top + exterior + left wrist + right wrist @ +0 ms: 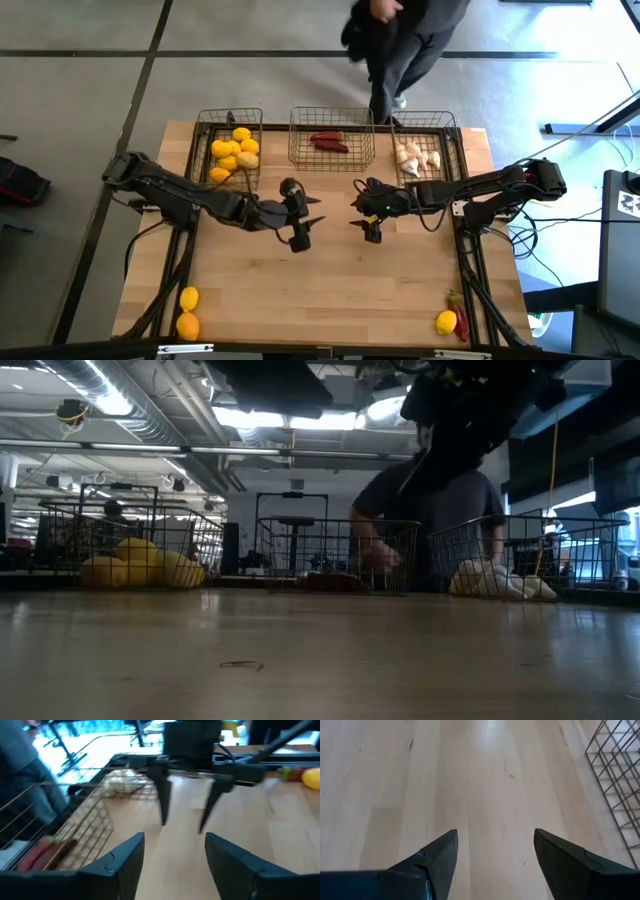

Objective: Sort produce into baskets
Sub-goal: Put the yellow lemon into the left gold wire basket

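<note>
Your left tool (pixel 303 222) and right tool (pixel 366 213) face each other above the bare table (pixel 330 290), both spread apart and empty.

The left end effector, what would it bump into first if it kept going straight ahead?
Probably the right end effector. The left end effector, open and empty, points across the bare wooden table at that black two-fingered tool; nothing lies between them, though depth is unclear.

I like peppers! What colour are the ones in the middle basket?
Red, the peppers; the high view shows them best.
</note>
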